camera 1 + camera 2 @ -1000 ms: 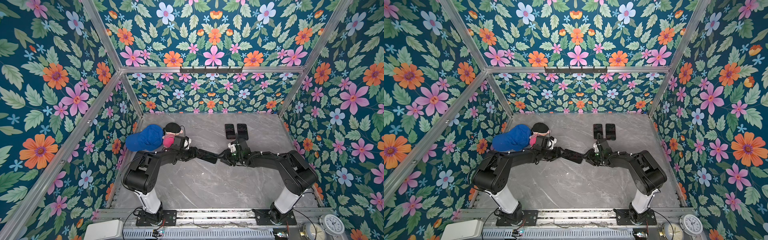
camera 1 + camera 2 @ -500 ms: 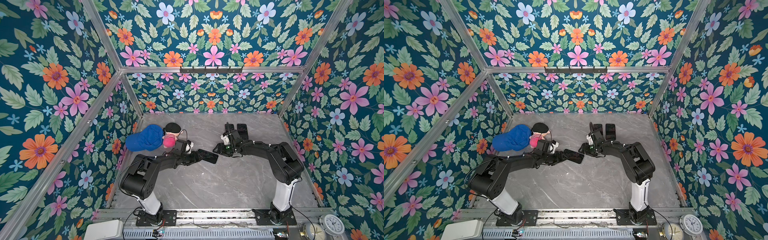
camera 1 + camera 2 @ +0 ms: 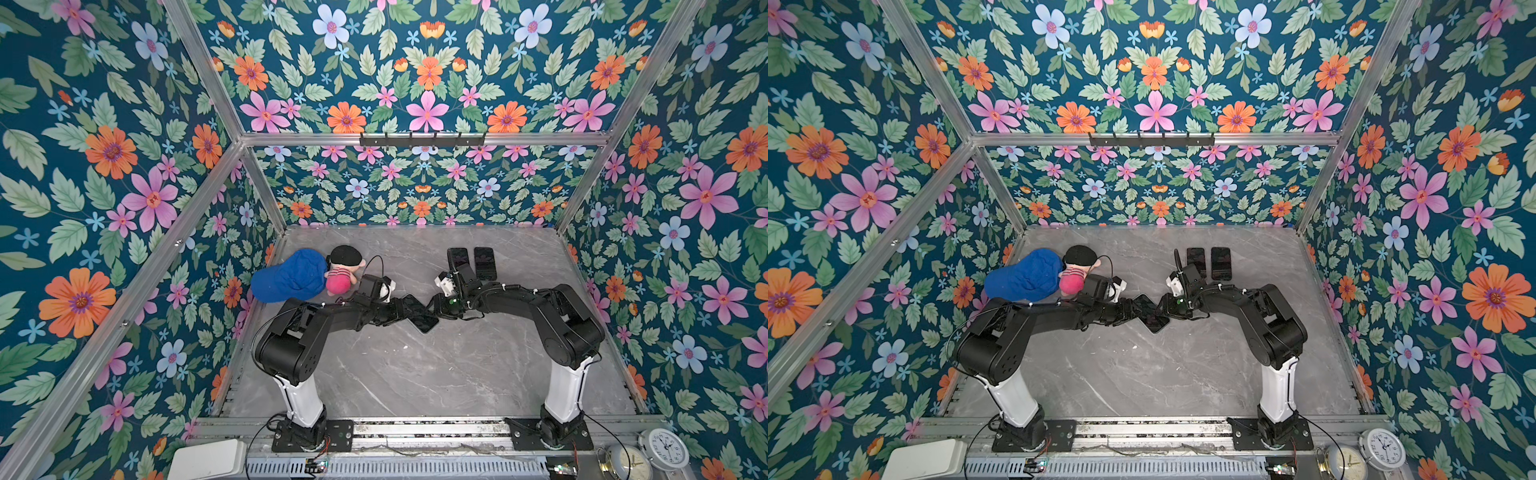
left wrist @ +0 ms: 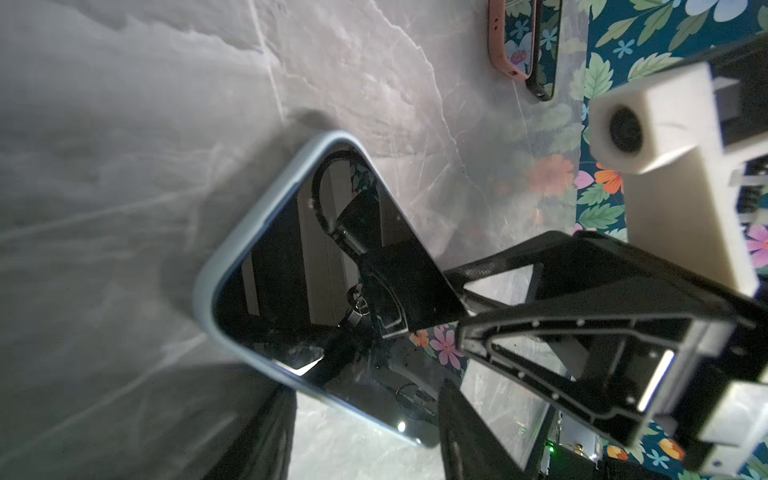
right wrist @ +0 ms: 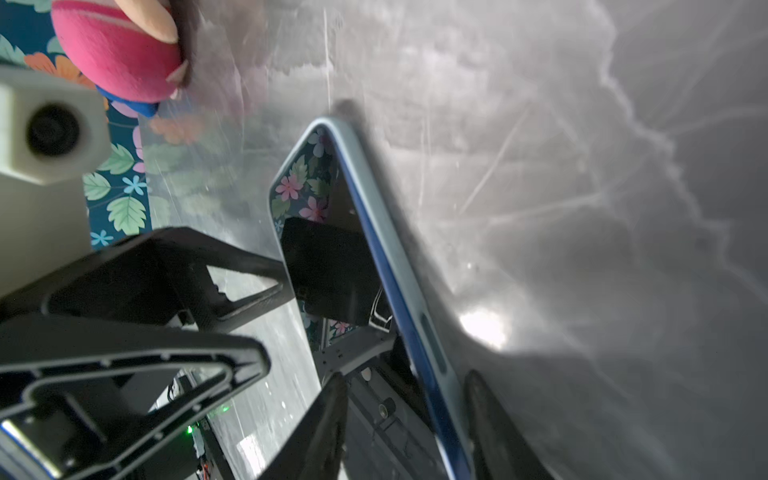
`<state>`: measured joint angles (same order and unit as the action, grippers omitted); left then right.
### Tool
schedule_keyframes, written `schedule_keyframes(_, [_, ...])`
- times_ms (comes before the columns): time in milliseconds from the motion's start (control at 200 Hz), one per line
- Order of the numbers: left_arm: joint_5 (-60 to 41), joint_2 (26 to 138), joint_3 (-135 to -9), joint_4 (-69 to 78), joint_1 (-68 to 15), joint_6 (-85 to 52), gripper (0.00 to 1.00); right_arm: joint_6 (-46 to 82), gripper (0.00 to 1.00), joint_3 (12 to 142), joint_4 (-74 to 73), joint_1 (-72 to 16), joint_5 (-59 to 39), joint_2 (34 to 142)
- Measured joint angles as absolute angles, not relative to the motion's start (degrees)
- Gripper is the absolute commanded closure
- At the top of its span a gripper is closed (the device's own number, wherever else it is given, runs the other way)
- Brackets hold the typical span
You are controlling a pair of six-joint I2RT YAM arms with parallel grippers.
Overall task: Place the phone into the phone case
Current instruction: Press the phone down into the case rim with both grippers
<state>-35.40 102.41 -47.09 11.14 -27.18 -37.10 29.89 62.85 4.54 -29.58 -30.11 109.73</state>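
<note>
Left claw (image 3: 401, 311) and right claw (image 3: 438, 307) straddle opposite ends of the phone (image 3: 420, 319), which sits between them on the desk (image 3: 415, 374). Jaws are part-closed; we can't tell if they're clamping. Phone looks nearly seated in the light-blue phone case (image 4: 220, 266). Seating step. Next we'd press the raised edge home.

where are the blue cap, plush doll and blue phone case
blue cap (image 3: 289, 276), in a top view, crown
plush doll (image 3: 340, 283), in a top view, pink body
blue phone case (image 4: 251, 224), left wrist view, rim
</note>
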Motion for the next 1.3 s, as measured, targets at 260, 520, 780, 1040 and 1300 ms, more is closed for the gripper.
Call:
schedule_keyframes(260, [-34.5, 102.9, -47.7, 10.5, -29.1, -37.5, 0.57, 31.4, 0.58, 59.9, 4.8, -30.6, -30.9, 107.2])
schedule_keyframes(520, [-34.4, 103.2, -47.8, 10.2, -30.5, -38.4, 0.6, 34.9, 0.6, 56.1, 4.3, -31.7, -30.6, 104.8])
schedule_keyframes(780, [-34.1, 101.3, -47.0, 7.4, -30.9, -38.4, 0.57, 37.3, 0.58, 54.8, 7.8, -32.0, -27.6, 101.4])
schedule_keyframes(1040, [-33.1, 94.0, -42.1, 0.1, -33.0, -40.0, 0.58, 39.1, 0.58, 52.1, 12.6, -33.9, -23.9, 95.9])
schedule_keyframes(1300, [-33.1, 91.3, -41.5, -2.2, -36.1, -43.4, 0.64, 40.5, 0.58, 51.1, 12.5, -36.0, -23.4, 93.4])
